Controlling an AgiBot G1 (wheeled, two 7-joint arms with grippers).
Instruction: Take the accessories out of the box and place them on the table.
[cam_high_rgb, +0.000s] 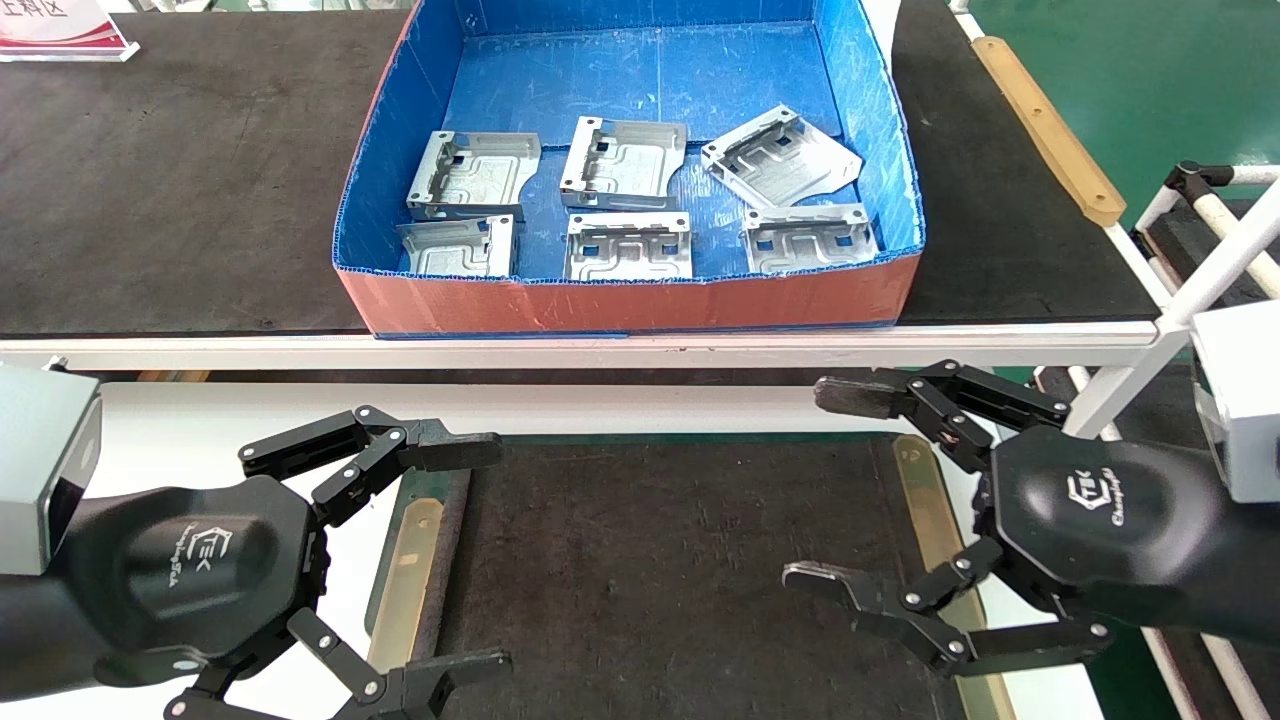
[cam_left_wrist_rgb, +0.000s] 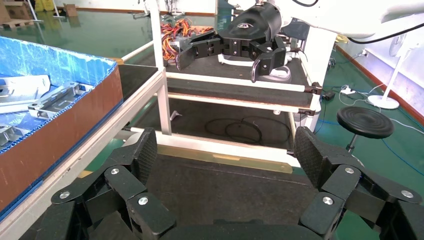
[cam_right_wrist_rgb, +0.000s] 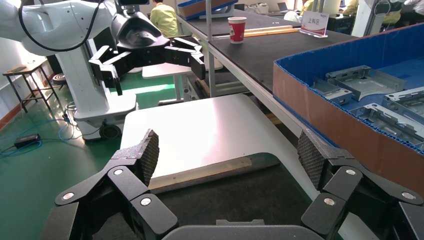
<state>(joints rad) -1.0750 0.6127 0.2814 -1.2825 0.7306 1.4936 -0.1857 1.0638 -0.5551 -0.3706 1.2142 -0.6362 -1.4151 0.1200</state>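
Observation:
The box (cam_high_rgb: 630, 300), blue inside and orange-red outside, sits on the bench beyond the table. Several shiny silver accessories lie flat in it in two rows, such as a back-left plate (cam_high_rgb: 470, 175), a back-right plate (cam_high_rgb: 780, 160) and a front-middle plate (cam_high_rgb: 628, 247); some also show in the wrist views (cam_left_wrist_rgb: 30, 95) (cam_right_wrist_rgb: 360, 82). My left gripper (cam_high_rgb: 485, 558) (cam_left_wrist_rgb: 227, 150) hangs open over the left edge of the table's black mat (cam_high_rgb: 660, 560). Over the mat's right edge my right gripper (cam_high_rgb: 818, 487) (cam_right_wrist_rgb: 227, 155) is open too. Neither holds anything, and both are well short of the box.
The bench (cam_high_rgb: 180, 170) has a dark mat and a white front rail (cam_high_rgb: 600, 350) between table and box. Brass strips (cam_high_rgb: 405, 580) (cam_high_rgb: 935, 500) flank the table mat. A white tube frame (cam_high_rgb: 1220, 240) stands at right. A red paper cup (cam_right_wrist_rgb: 236, 29) stands far along the bench.

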